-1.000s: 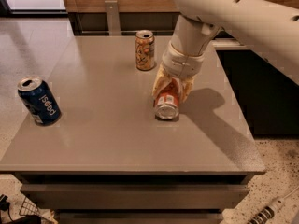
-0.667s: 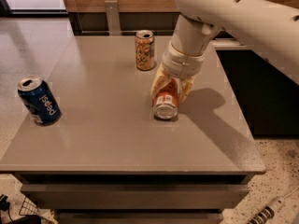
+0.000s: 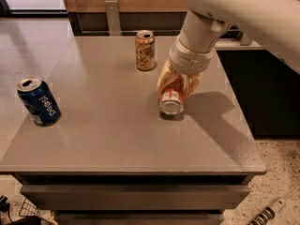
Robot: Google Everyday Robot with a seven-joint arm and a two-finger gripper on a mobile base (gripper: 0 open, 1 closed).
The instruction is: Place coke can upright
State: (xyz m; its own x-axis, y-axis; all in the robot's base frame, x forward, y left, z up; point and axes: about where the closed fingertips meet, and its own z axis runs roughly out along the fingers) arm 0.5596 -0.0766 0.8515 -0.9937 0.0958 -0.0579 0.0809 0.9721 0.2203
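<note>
Worktop [image 3: 117, 135]: grey, flat, carries three cans. Arm comes in from upper right and reaches down to right of centre.

Pincer [image 3: 177, 86]: low over the worktop, its tan fingers [image 3: 164, 78] closed around the coke can [image 3: 171, 99], one on each side of the body. Grasp looks firm, though the far finger is partly hidden.

Coke can: tilted, silver end facing the camera and down, lower edge at or just above the worktop; contact cannot be confirmed. Not upright.

Other cans: blue Pepsi can [image 3: 39, 101] near the left edge, upright; orange-tan patterned can [image 3: 145, 50] upright toward the back, near the pincer but apart from it.

Step in hand (judgement): can grasped, reorientation under way or about to start; placement not yet done.

Next move calls for: wrist rotation to bring the can's axis vertical, base set flat on bare worktop, then release. Keep clear of the patterned can behind.
</note>
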